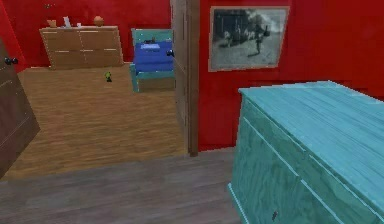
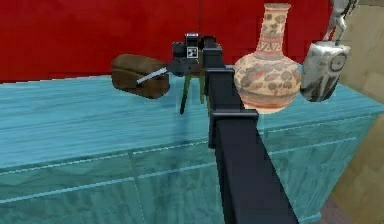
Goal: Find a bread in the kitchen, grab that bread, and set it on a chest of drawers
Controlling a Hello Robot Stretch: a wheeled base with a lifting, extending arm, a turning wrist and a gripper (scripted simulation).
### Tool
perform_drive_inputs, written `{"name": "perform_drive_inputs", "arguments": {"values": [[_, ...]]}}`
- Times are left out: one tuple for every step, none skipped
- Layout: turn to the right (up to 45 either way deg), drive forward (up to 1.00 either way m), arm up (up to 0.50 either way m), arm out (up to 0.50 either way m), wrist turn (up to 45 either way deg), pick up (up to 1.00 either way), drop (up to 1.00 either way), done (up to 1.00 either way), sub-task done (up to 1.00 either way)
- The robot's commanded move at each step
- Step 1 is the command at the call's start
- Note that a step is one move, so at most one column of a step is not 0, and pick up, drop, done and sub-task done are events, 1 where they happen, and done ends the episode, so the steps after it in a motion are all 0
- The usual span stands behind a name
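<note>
Since the bread (image 2: 138, 76) lies on the teal chest of drawers (image 2: 90, 125) right at the gripper (image 2: 166, 86), I cannot tell whether anything is held; the arm (image 2: 235, 135) should draw straight back, clear of the vase (image 2: 268, 60) beside it.

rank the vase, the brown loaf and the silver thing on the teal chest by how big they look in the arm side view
1. vase
2 and 3. brown loaf and silver thing: they look much alike in size, so I won't rank them.
</note>
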Motion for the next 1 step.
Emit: {"name": "perform_drive_inputs", "arguments": {"values": [[0.0,0.0,0.0,0.0,0.0,0.0,1.0,0.0,0.0]]}}
